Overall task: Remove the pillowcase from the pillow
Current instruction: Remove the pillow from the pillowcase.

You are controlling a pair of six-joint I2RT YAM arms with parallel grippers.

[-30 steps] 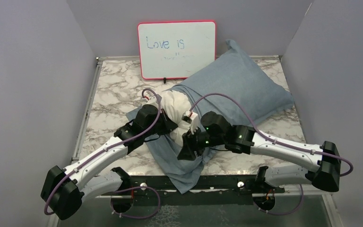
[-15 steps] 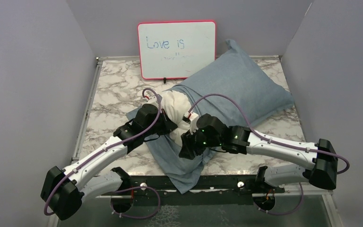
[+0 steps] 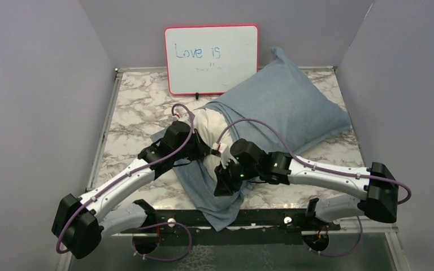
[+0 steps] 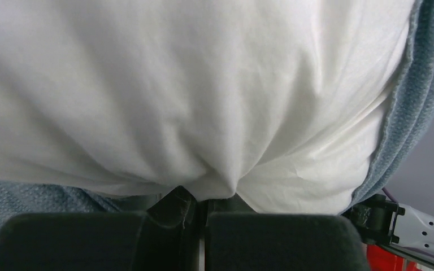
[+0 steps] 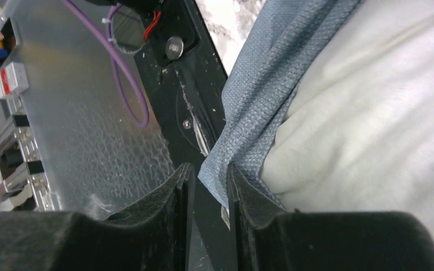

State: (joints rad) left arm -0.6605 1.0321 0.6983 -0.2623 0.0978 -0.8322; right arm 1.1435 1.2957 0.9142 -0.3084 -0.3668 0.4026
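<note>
The loose open end of the case [image 3: 285,110] lies flat at the near edge of the bench [image 3: 141,113]. Just past it, your right gripper [image 5: 209,172] is closing its fingers on the hem of the case. The pillow [image 3: 210,127] bulges right beside them. A bit farther in and to the left, your left gripper [image 4: 200,195] is pinched tight on a fold of the pillow's bare white end. So each arm has its own thing: right is going for the case, left has the pillow.

The pillow lies on a slant. Its long way runs from the middle of the bench to the far right corner. Only its near end pokes out, and the rest is inside the case.

From your right gripper, the covered part lies toward the far right corner. So I think the hem must go that way, or the pillow must come toward the near left corner. The whiteboard [image 3: 212,59] stands at the far edge, close to the case.
</note>
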